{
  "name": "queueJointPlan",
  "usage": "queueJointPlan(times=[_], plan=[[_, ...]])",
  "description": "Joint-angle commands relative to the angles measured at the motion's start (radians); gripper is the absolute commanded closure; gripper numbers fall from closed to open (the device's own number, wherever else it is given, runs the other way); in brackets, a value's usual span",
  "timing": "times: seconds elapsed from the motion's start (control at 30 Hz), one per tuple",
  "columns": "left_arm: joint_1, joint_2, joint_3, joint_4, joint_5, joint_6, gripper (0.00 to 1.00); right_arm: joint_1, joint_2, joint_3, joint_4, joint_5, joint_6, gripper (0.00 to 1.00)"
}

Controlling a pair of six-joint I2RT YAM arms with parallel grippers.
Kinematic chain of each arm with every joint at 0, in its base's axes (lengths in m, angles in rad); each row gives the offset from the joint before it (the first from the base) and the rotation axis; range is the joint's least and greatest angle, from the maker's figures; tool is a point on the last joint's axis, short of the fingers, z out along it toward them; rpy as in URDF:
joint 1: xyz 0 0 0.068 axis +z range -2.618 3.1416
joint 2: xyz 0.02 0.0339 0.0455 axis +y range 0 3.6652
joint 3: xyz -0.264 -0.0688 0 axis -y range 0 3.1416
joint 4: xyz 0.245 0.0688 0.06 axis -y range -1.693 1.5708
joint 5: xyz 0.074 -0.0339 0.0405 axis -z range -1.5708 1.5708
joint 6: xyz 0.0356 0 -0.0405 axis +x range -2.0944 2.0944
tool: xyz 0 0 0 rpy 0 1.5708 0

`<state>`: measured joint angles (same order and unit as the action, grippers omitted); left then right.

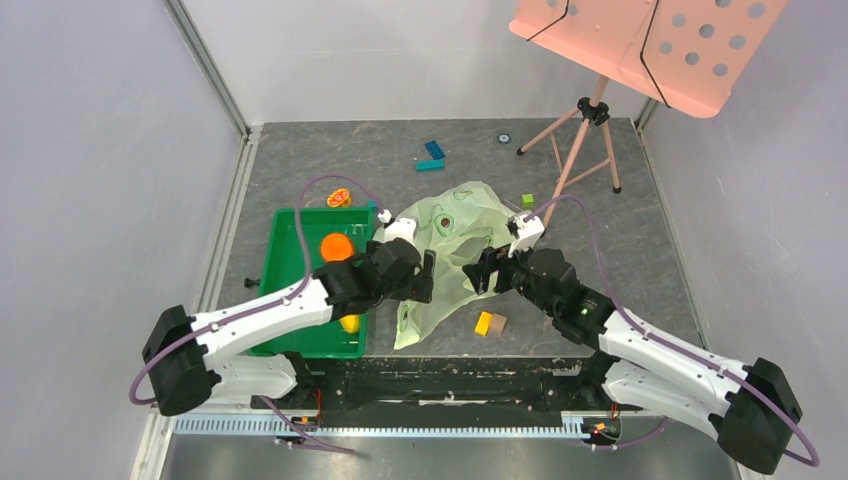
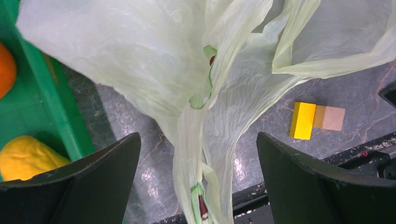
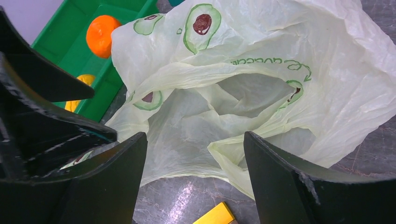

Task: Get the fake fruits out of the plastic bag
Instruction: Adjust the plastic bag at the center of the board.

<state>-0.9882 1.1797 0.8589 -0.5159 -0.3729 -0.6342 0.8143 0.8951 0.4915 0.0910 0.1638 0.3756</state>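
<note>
The plastic bag (image 1: 455,235), pale green with avocado prints, lies crumpled mid-table between both grippers. My left gripper (image 1: 428,277) is open; a twisted strand of the bag (image 2: 163,70) runs between its jaws without being clamped. My right gripper (image 1: 480,270) is open, facing the bag's gaping mouth (image 3: 252,93), with no fruit showing inside. The round orange fruit (image 1: 337,247) and the oblong yellow fruit (image 1: 350,323) lie in the green tray (image 1: 290,225). Both also show in the left wrist view, orange (image 2: 5,70) and yellow (image 2: 25,156). The dark green and light green fruits are out of view.
A yellow and tan block (image 1: 489,323) lies near the bag's front edge. A flat orange curved piece (image 1: 339,197) sits behind the tray. Blue blocks (image 1: 432,155), a small green block (image 1: 527,201) and a pink music stand's tripod (image 1: 590,130) stand at the back.
</note>
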Motion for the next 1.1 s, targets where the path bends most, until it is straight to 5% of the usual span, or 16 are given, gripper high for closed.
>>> queueJointPlan(times=[0.0, 0.2, 0.27, 0.47, 0.6, 0.77, 1.07], plan=[[-0.006, 0.078, 0.013, 0.111, -0.006, 0.055, 0.0, 0.002, -0.029, 0.018, -0.019, 0.004, -0.012, 0.21], [-0.009, 0.225, 0.029, 0.155, 0.012, 0.085, 0.11, 0.002, -0.075, -0.013, -0.032, 0.007, -0.003, 0.21], [-0.008, 0.255, 0.034, 0.159, 0.016, 0.094, 0.21, 0.002, -0.097, -0.014, -0.051, 0.013, -0.003, 0.21], [-0.02, 0.226, 0.077, 0.152, 0.062, 0.133, 0.78, 0.002, -0.201, -0.022, -0.089, 0.042, -0.006, 0.21], [-0.04, 0.175, 0.13, 0.126, 0.11, 0.151, 0.97, 0.002, -0.269, -0.054, -0.058, -0.102, -0.053, 0.23], [-0.068, 0.139, 0.189, 0.099, 0.202, 0.152, 0.98, 0.003, -0.277, -0.085, -0.018, -0.298, -0.047, 0.43], [-0.241, 0.21, 0.358, 0.013, 0.243, 0.143, 0.98, 0.003, -0.348, -0.124, -0.059, -0.214, -0.015, 0.62]])
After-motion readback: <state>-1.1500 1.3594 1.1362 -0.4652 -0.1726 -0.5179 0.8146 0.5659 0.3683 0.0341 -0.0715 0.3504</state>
